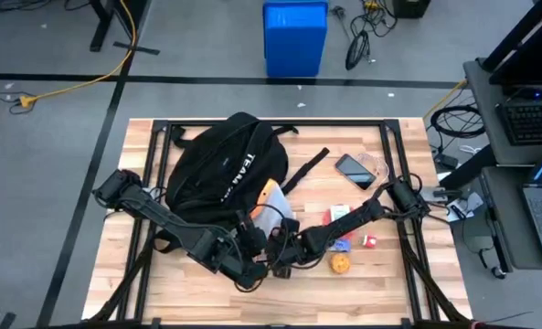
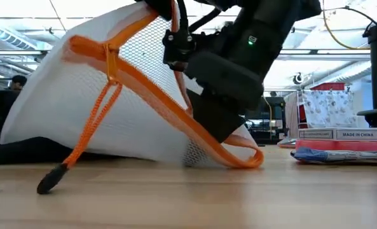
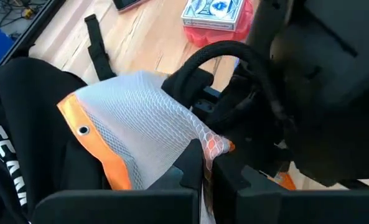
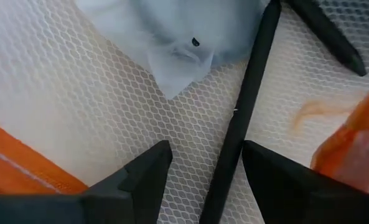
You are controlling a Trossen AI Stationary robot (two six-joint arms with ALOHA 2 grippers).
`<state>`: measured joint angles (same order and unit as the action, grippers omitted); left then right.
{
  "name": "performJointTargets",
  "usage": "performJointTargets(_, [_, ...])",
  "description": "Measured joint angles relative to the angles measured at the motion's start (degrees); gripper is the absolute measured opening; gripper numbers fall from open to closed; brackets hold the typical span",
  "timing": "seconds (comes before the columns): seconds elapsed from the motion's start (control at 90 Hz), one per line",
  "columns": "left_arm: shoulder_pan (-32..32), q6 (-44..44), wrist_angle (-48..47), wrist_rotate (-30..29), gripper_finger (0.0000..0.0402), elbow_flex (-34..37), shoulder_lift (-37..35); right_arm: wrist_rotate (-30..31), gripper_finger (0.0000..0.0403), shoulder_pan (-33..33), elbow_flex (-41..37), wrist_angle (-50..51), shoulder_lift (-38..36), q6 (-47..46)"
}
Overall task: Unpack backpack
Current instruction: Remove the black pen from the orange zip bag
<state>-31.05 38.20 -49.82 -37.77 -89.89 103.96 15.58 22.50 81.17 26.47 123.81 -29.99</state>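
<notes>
the backpack lies at table centre-left. both grippers meet at its mouth on a white mesh pouch with orange trim. left gripper pinches the mesh; right gripper is spread against the netting, nothing clamped. risk: opposing pulls may tear the mesh, or the thin fabric may slip free.
</notes>
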Motion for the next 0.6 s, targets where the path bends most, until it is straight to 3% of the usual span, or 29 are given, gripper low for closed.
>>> performJointTargets(0.389, [0.0,0.0,0.1,0.0,0.0,0.0,0.0,-4.0,0.0133,-0.4,0.1,0.0,-0.2,0.6])
performJointTargets(0.6, [0.0,0.0,0.1,0.0,0.0,0.0,0.0,-4.4,0.0078,-0.4,0.1,0.0,-0.2,0.6])
